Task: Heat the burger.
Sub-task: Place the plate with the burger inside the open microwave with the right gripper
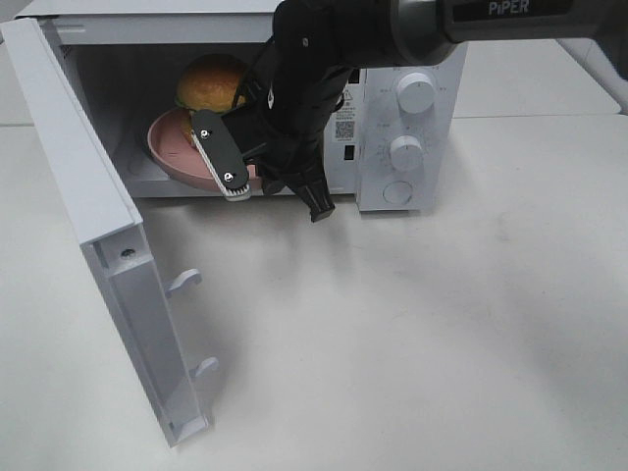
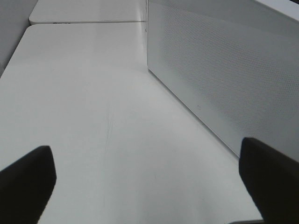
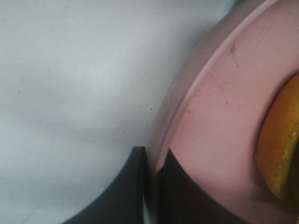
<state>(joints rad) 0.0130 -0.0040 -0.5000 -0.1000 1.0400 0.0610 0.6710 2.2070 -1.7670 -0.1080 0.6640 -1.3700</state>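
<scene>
The burger (image 1: 211, 83), with a golden-brown bun, sits on a pink plate (image 1: 169, 145) inside the open white microwave (image 1: 412, 59). My right gripper (image 1: 238, 186) reaches across into the microwave's opening and is shut on the plate's front rim. In the right wrist view the two dark fingers of the right gripper (image 3: 152, 158) pinch the rim of the plate (image 3: 219, 116), and an orange edge of the burger (image 3: 280, 154) shows at the side. My left gripper (image 2: 149, 186) is open and empty over the table; it is outside the exterior high view.
The microwave door (image 1: 93, 206) stands swung out to the front left. Two knobs (image 1: 416, 93) and a round button are on the control panel at the right. A white dotted microwave panel (image 2: 224, 70) stands close beside the left gripper. The white table (image 1: 412, 334) extends in front.
</scene>
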